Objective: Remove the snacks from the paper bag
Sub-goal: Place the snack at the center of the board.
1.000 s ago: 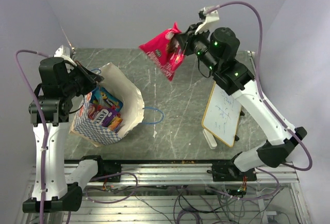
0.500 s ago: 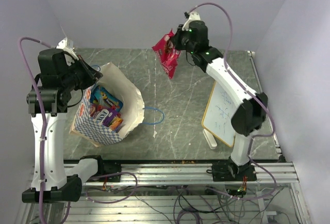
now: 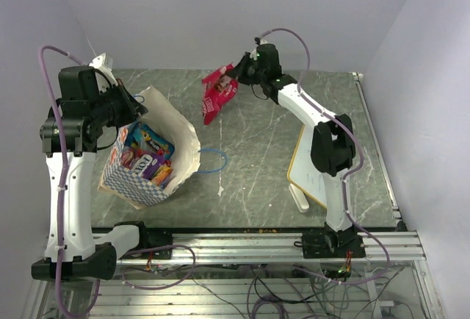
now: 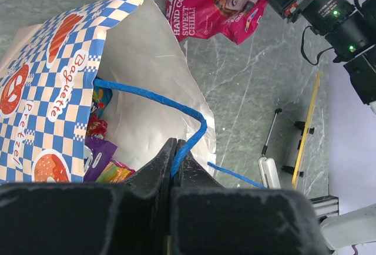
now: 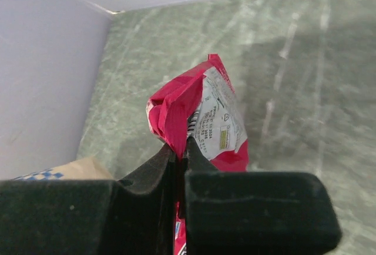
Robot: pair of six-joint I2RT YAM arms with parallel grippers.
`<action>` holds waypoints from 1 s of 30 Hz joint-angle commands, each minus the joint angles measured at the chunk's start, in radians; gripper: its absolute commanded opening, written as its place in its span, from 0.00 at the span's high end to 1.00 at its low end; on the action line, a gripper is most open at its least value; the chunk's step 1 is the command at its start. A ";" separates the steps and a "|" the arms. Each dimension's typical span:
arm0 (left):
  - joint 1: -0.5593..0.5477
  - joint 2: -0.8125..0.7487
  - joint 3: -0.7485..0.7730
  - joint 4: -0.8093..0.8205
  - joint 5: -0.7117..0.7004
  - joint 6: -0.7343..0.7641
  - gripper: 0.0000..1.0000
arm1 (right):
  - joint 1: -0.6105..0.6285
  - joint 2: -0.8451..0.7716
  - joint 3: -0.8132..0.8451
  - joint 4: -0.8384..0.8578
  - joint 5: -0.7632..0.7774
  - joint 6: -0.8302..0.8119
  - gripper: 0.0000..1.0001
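The checkered paper bag stands open at the left of the table, with several small packets inside; purple and orange ones show in the left wrist view. My left gripper is shut on the bag's blue string handle, holding the mouth open. My right gripper is shut on the top edge of the large red snack bag, which hangs low over the far table beyond the paper bag. The red bag also shows in the right wrist view and the left wrist view.
A wood-framed whiteboard lies at the right, partly under my right arm, with a white marker by its near edge. The bag's second blue handle loop lies on the table right of the bag.
My right arm has stretched out and swung left and down with the red bag, from high above the far table to lower over it. The left gripper holds the handle as before.
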 commanded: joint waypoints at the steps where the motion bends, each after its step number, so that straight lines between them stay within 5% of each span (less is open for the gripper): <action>1: 0.004 0.014 0.030 0.030 0.054 0.032 0.93 | -0.103 0.031 -0.075 0.001 -0.042 0.025 1.00; 11: 0.003 0.034 0.059 0.031 0.056 0.020 0.93 | -0.198 0.095 -0.116 -0.245 0.037 -0.252 0.88; 17: 0.003 0.026 0.055 0.033 0.058 -0.032 0.93 | -0.197 0.123 -0.017 -0.434 0.087 -0.357 0.69; 24: 0.003 -0.026 -0.024 0.074 0.071 -0.125 0.93 | -0.183 0.047 -0.081 -0.444 0.049 -0.373 0.28; 30: 0.002 -0.082 -0.107 0.153 0.124 -0.218 0.93 | -0.153 0.030 -0.156 -0.501 0.063 -0.377 0.20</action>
